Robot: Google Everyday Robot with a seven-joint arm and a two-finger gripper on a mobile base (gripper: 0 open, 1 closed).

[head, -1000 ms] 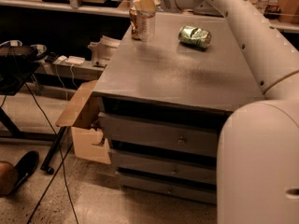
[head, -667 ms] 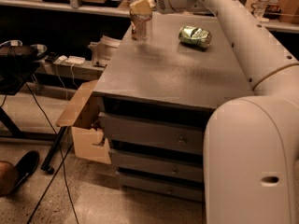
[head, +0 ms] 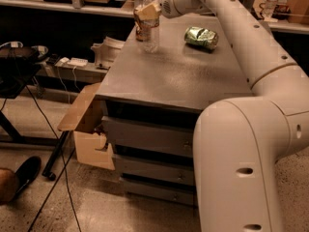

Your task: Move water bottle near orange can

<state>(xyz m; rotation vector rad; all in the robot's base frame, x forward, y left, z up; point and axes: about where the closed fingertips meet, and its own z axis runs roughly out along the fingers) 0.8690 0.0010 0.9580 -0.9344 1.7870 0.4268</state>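
Item: clear plastic water bottle (head: 150,36) with white cap and a white-and-red label band, upright near the far left corner of the flat grey top of a drawer cabinet (head: 178,76). Its base is judged to rest on the surface, though this is not certain. Just beside it on the left, and slightly behind, an upright copper-orange drink can (head: 139,29) with dark markings is seen. The two are so close that contact can be neither confirmed nor ruled out. A crumpled shiny green can (head: 201,37) lies on its side well apart to the right. The tan two-finger gripper (head: 147,11) of the white robot arm (head: 241,28) is placed at the bottle's shoulder, just below the cap, and appears to be opening. Handling notes: the bottle is judged light and thin-walled, so it is liable to dent under a hard squeeze. It is also smooth, so slipping is to be expected under a loose one. Being tall on a narrow base, it is easily tipped. The shoulder, where the wall is stiffest, is considered the sound place for a hold — the label band lower down gives more. The orange can is judged light also, and could be knocked over by a sideways brush. The placement is judged all but complete — release straight upward is advised.
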